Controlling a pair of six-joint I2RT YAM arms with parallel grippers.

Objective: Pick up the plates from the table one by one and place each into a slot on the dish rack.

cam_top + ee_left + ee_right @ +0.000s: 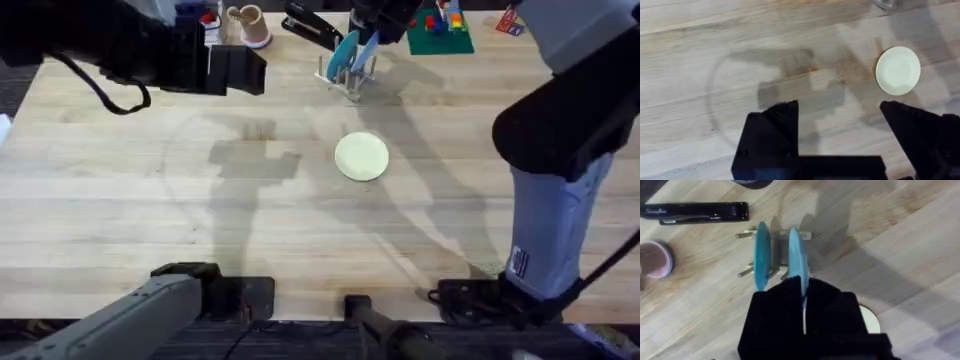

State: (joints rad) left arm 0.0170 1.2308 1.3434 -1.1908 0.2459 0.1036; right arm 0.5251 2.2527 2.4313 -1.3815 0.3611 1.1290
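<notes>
we see the bench (150, 220), a wide light wooden top of plank strips, carrying everything. the right arm reaches across to the far edge, where its end effector (365, 45) sits over the dish rack (345, 75); its black fingers are closed on the light blue plate (796, 260), which stands on edge in a slot of the rack. just beside it, in the neighbouring slot, the teal-blue plate (761, 255) also stands upright, apart from the light blue one by a narrow gap. the left arm stretches over the far left part of the bench, and its end effector (840, 132) hangs above bare wood with its fingers wide apart and nothing between them. the cream-yellow plate (361, 157) lies flat on the bench near the middle, on the near side of the rack and well apart from it. a black stapler (695, 212) lies on the bench just beyond the rack, and a small pink cup (655, 259) stands to one side of it. a green block board (440, 35) with coloured bricks rests at the far edge.
</notes>
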